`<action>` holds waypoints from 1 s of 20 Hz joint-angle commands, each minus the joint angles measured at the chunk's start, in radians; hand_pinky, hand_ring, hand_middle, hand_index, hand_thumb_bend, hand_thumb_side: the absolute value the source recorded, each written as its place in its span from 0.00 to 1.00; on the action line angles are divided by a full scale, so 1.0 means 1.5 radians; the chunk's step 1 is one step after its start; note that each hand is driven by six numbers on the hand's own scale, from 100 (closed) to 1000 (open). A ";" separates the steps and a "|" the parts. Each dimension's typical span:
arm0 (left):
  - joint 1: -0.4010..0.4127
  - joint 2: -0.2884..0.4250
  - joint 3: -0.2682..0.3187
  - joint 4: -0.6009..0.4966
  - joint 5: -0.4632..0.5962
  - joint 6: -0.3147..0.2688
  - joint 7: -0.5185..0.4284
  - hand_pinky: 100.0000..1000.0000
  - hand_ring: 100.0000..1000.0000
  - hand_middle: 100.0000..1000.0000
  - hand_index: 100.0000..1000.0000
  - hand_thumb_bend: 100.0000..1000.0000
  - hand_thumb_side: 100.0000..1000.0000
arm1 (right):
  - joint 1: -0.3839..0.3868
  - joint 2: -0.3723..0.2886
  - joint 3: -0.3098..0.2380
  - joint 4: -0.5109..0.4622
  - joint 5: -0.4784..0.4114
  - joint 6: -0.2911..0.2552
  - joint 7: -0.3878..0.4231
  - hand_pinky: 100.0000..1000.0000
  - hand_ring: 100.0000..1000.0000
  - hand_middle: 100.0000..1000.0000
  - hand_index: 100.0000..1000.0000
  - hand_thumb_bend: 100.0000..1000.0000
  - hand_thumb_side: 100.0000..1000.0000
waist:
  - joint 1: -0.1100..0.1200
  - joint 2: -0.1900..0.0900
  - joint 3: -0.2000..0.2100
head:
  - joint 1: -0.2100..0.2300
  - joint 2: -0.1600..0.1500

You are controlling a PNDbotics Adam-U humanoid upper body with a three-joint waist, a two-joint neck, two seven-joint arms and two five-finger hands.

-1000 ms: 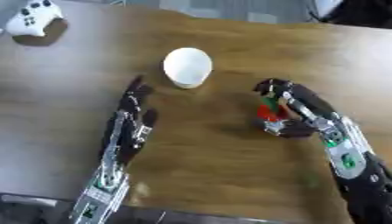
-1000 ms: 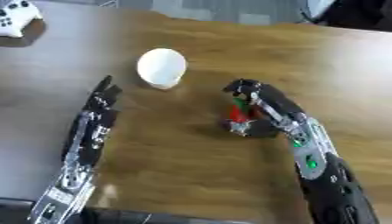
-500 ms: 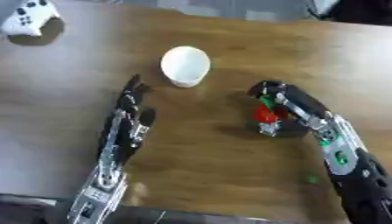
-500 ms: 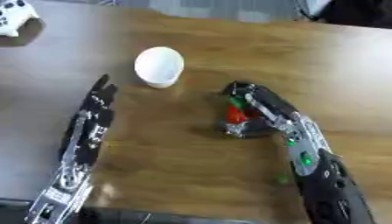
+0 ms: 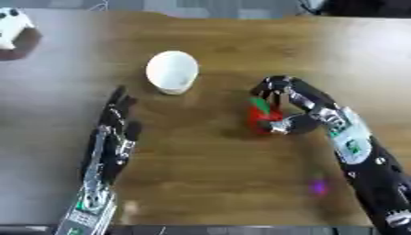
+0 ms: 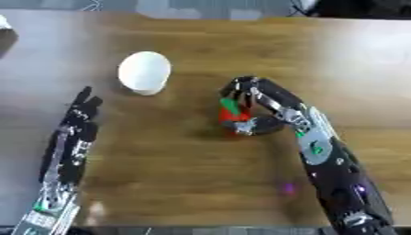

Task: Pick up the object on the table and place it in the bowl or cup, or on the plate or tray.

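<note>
Red-and-green object (image 5: 260,116) sits, seemingly gripped, inside curled right hand (image 5: 301,106).

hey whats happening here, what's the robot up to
The robot's right hand has its fingers curled round a small red and green object on the wooden table. The object looks to be at or just above the tabletop; I cannot tell whether it is lifted. A white cup stands to its left, with nothing visible inside. The left hand is held open, idle. A white controller sits at the far left corner.
</note>
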 commanded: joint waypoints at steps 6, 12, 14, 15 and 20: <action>-0.001 -0.003 0.006 -0.017 -0.007 -0.001 0.003 1.00 1.00 1.00 0.79 0.59 0.75 | -0.010 -0.020 -0.007 -0.015 0.050 0.020 0.002 0.32 0.53 0.70 0.80 0.58 0.69 | 0.004 -0.005 0.004 | 0.003 -0.002; -0.003 -0.004 0.006 -0.017 -0.009 -0.002 0.004 1.00 1.00 1.00 0.79 0.59 0.75 | -0.007 -0.012 -0.005 -0.017 0.133 0.017 0.005 0.36 0.56 0.71 0.80 0.57 0.70 | 0.004 -0.001 0.008 | 0.008 -0.002; -0.003 -0.005 0.007 -0.017 -0.009 -0.002 0.005 1.00 1.00 1.00 0.79 0.59 0.75 | -0.008 -0.012 -0.003 -0.014 0.141 0.016 0.007 0.41 0.61 0.74 0.82 0.58 0.71 | 0.004 0.001 0.010 | 0.009 -0.002; -0.003 -0.005 0.007 -0.017 -0.009 -0.002 0.005 1.00 1.00 1.00 0.79 0.59 0.75 | -0.009 -0.012 -0.001 -0.011 0.146 0.016 0.012 0.44 0.64 0.75 0.83 0.58 0.71 | 0.004 0.001 0.010 | 0.009 -0.002; -0.004 -0.006 0.007 -0.018 -0.010 -0.002 0.005 1.00 1.00 1.00 0.79 0.59 0.75 | -0.005 -0.010 0.000 0.011 0.162 0.009 0.011 0.38 0.56 0.71 0.82 0.60 0.68 | 0.004 0.004 0.012 | 0.007 -0.002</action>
